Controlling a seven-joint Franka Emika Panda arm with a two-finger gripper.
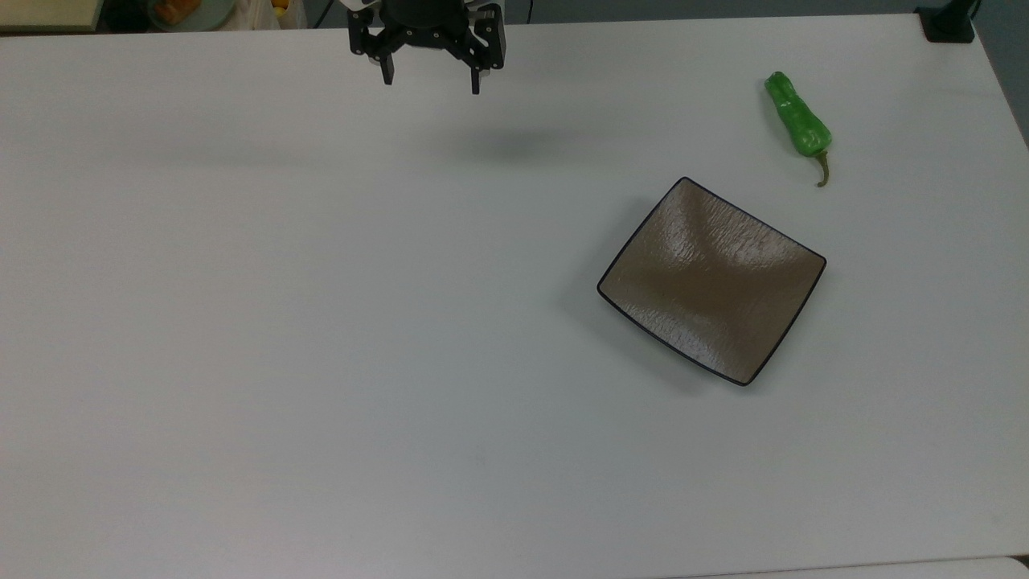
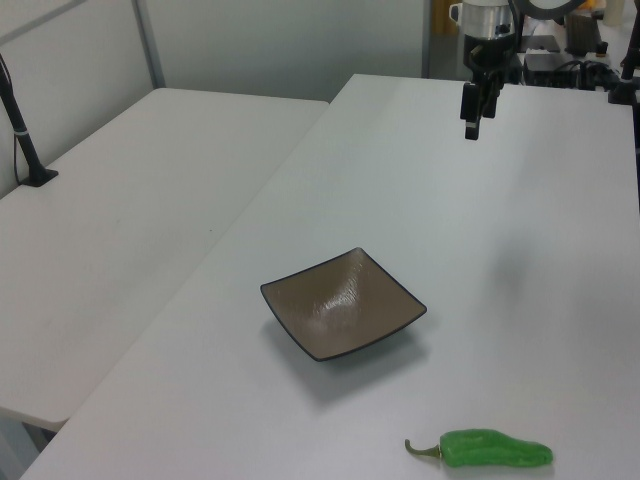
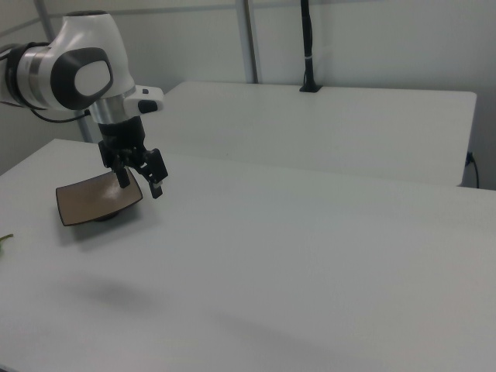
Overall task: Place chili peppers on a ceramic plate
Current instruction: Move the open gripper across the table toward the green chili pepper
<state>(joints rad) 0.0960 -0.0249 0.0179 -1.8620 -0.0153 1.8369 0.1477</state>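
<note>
Hanging above the white surface (image 1: pixel 281 338) at the top view's upper left, the hand (image 1: pixel 432 81) spreads its fingers wide, holding and touching nothing. Rightward sits the empty ceramic plate (image 1: pixel 643 318); beyond its far corner, apart from it, lies the green chili pepper (image 1: pixel 796 121). It looks light, glossy, likely slippery and slightly yielding; gripping across the thick middle, not the thin stem, seems safest.

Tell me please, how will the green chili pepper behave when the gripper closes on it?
The green chili pepper looks glossy, so it may slip between the fingers of the open gripper. Its rounded, lumpy body lies loose on the white table, so a push would probably roll or turn it. It seems small and probably light, and the thin stem probably bends.
</note>
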